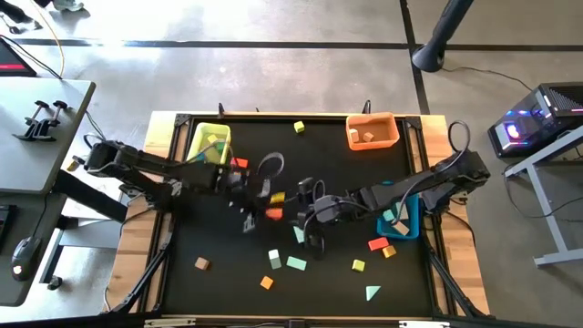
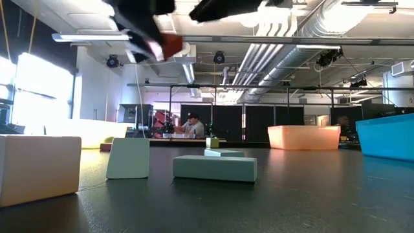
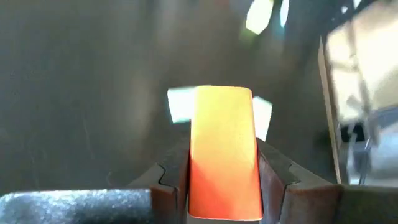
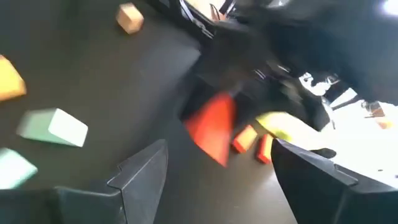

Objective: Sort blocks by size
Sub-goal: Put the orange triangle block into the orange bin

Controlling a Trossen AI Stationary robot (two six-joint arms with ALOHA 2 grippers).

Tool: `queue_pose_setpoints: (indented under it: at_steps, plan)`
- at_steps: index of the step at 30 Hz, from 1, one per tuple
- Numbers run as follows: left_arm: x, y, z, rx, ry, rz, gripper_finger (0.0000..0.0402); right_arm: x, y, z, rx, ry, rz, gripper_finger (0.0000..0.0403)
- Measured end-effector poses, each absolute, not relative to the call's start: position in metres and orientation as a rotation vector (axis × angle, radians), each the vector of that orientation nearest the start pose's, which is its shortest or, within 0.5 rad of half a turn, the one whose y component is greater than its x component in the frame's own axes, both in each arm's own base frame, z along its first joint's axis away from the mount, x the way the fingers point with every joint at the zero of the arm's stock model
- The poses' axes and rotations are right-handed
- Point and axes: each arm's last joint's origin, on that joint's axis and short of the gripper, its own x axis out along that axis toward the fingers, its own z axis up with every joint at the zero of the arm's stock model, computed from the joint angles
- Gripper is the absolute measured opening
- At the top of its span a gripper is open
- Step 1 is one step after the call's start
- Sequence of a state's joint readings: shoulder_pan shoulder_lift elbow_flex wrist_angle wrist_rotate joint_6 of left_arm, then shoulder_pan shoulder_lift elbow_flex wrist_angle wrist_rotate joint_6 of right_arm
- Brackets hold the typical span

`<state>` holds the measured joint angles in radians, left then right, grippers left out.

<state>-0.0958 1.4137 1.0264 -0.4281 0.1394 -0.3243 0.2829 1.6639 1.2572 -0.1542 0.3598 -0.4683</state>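
Left gripper (image 3: 224,186): jaws closed on an orange bar block (image 3: 224,149), held above the mat near table centre. Right gripper (image 4: 217,168): jaws spread wide, empty, just beside the left one, the left gripper's block ahead of it. Loose blocks lie scattered on the black mat (image 1: 228,282); bins sit at the edges. Advice: lift the bar clear before swinging toward the yellow bin (image 1: 193,138); keep the right arm away from the left arm's path.

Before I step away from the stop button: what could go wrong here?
The left hand grips an orange block above the mat; a slip would drop it among the loose pieces. The right hand, open, is close to that block and the left arm, so the arms might collide.
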Motion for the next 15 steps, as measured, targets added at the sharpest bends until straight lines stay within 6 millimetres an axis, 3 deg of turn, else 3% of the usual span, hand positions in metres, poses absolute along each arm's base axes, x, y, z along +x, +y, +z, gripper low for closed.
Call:
queue_pose_setpoints:
  at_steps: [5,9,15]
  plan:
    - [0.316,-0.010,0.264,-0.415,0.653,-0.194,0.0098,0.365,0.093,0.266,-0.751,0.584,-0.013,0.0282]
    - [0.329,-0.006,0.260,-0.486,0.595,-0.283,0.0098,0.364,0.093,0.266,-0.780,0.600,-0.096,0.0282]
    - [0.335,-0.008,0.255,-0.523,0.592,-0.321,0.0098,0.361,0.101,0.266,-0.776,0.597,-0.088,0.0276]
